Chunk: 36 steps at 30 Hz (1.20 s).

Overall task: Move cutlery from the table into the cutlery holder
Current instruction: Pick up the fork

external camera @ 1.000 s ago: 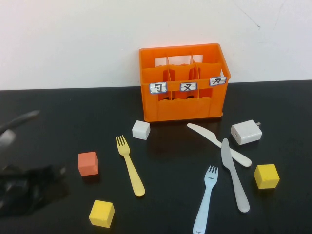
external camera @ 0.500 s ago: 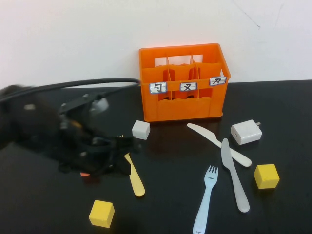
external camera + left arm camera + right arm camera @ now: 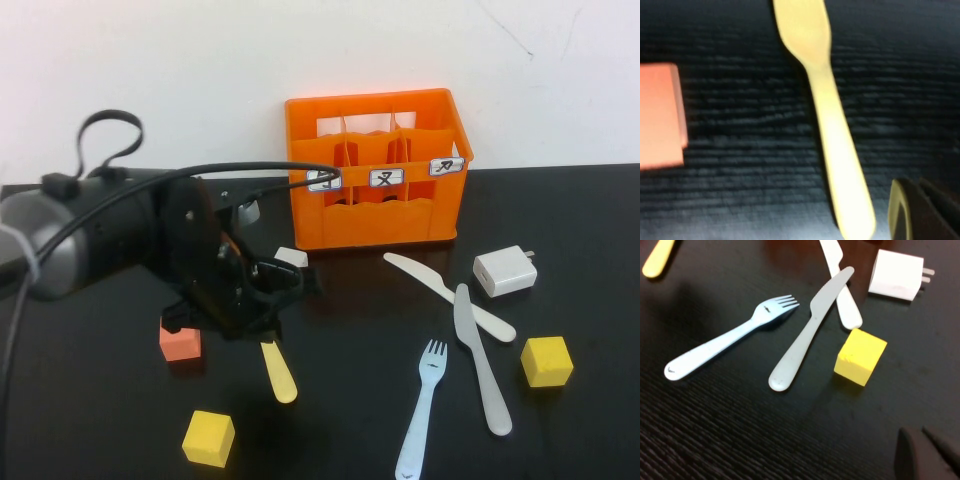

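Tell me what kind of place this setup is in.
Probably a lab test bench rather than a kitchen: a glossy black table against a bare white wall, an orange cutlery holder with taped labels, and plastic cutlery among coloured cubes. The left gripper is over the yellow fork; the right gripper is parked.

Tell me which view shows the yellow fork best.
The left wrist view: the yellow fork fills it from neck to handle end, beside the shut left gripper. The high view shows only its handle below the arm; the right wrist view shows just the handle tip.
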{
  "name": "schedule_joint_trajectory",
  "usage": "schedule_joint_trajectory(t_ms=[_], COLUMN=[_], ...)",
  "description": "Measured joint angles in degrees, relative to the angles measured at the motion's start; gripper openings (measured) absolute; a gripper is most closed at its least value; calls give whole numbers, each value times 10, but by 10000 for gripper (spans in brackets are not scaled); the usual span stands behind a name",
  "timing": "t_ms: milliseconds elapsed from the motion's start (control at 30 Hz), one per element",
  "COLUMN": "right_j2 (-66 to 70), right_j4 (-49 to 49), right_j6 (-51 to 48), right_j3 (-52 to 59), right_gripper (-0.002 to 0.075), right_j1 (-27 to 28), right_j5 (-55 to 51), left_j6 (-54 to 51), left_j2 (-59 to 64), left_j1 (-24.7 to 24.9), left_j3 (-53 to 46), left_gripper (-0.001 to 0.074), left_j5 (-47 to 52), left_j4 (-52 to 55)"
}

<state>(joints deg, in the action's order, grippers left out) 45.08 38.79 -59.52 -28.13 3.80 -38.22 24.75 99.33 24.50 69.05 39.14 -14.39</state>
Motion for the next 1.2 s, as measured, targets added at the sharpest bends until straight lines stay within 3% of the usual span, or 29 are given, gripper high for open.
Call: schedule_joint_trajectory(t_ms=[400, 600, 1200], right_j2=[0, 0, 0], right_j4=[13, 21, 36], right_j6=[-1, -1, -12], right_j3=[22, 22, 22], right_gripper=[-2, -2, -2], right_j1=[0, 0, 0], right_j5=[13, 18, 19], left_j6=[122, 154, 158], left_j2=[89, 120, 136], left_j1=[0, 0, 0], left_j3=[98, 103, 105], left_gripper=[206, 272, 293], left_j5=[64, 64, 44], left_j4=[148, 174, 144])
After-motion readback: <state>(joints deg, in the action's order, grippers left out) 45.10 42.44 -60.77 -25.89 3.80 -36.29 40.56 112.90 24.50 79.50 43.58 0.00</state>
